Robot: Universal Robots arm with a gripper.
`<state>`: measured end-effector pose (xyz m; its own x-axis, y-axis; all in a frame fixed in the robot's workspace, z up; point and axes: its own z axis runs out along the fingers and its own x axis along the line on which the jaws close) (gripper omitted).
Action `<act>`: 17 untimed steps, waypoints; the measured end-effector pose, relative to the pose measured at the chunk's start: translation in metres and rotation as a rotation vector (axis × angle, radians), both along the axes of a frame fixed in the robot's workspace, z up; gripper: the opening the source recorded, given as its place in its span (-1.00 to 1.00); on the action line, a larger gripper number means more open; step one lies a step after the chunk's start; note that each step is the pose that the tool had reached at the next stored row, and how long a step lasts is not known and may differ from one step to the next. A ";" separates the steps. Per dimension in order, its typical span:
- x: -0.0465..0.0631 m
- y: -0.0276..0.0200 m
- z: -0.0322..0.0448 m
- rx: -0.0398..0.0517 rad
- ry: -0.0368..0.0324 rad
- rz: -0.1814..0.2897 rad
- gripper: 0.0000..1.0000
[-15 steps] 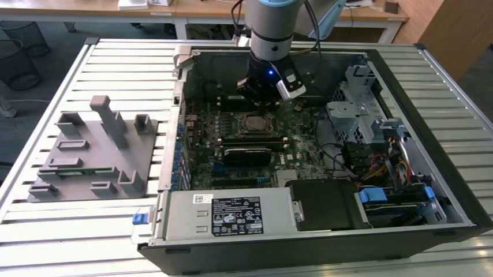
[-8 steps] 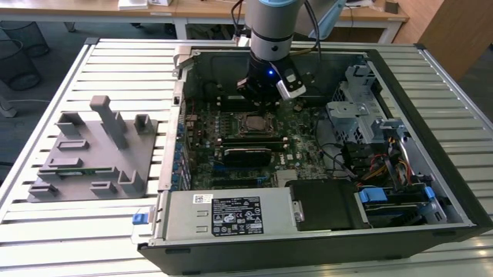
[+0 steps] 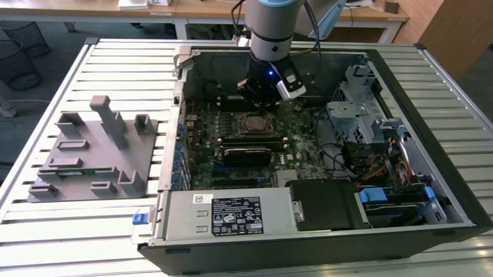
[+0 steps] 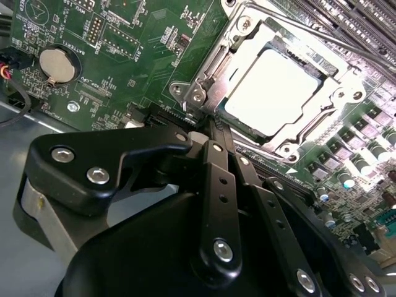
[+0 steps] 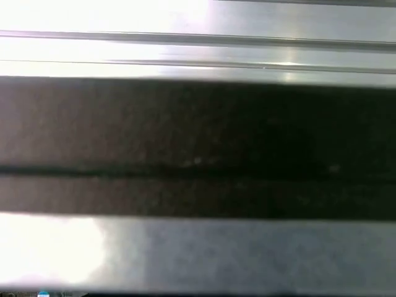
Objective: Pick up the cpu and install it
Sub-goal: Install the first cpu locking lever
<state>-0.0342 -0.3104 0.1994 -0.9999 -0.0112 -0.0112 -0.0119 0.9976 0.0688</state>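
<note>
The cpu [image 3: 251, 122] lies flat in the socket on the green motherboard [image 3: 297, 147], inside the open computer case. In the second wrist view its shiny silver top [image 4: 272, 93] sits inside the metal socket frame [image 4: 204, 83]. My gripper [image 3: 260, 103] hangs over the board just behind the socket, at its far edge in the exterior view. In the second wrist view the black gripper [image 4: 207, 127] links fill the foreground and its tip is close to a corner of the socket frame. Nothing is seen held in it.
The case walls [image 3: 181, 104] enclose the board. A power supply [image 3: 223, 213] lies at the front and drive cages [image 3: 362, 115] on the exterior view's right. A grey fixture [image 3: 92, 150] holding a green memory strip [image 3: 81, 170] stands on the slatted table [image 3: 115, 63]. A coin battery [image 4: 57, 65] is on the board.
</note>
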 end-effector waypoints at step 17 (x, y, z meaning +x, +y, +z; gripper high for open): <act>0.000 0.0000 0.0043 -0.0082 0.0009 0.000 -0.79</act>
